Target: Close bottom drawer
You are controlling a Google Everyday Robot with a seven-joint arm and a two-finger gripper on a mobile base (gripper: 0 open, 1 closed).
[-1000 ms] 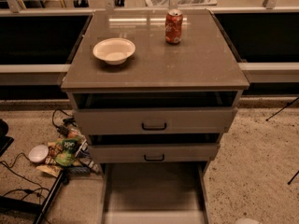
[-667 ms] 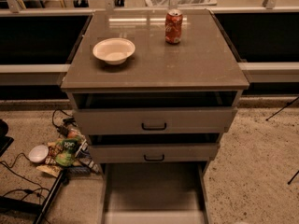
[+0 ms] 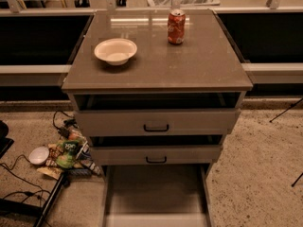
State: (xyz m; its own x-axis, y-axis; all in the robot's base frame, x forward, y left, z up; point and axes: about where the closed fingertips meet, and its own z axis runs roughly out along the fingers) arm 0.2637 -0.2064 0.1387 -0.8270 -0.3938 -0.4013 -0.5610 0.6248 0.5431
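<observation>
Your gripper is outside the camera view, so you cannot tell how its jaws stand. The bottom drawer [image 3: 156, 195] is pulled far out from the foot of the cabinet [image 3: 203, 70], grey tray exposed. Above it, the middle drawer [image 3: 189, 154] and top drawer [image 3: 199, 121] sit slightly ajar. On the cabinet top rest a white bowl [image 3: 115, 50] and a red can [image 3: 176, 27].

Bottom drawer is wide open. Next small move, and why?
Likely bring the gripper, not in view here, to the front panel of the bottom drawer, ready to push it in. That drawer is pulled far out, its front at the picture's lower edge, with nothing touching it.
</observation>
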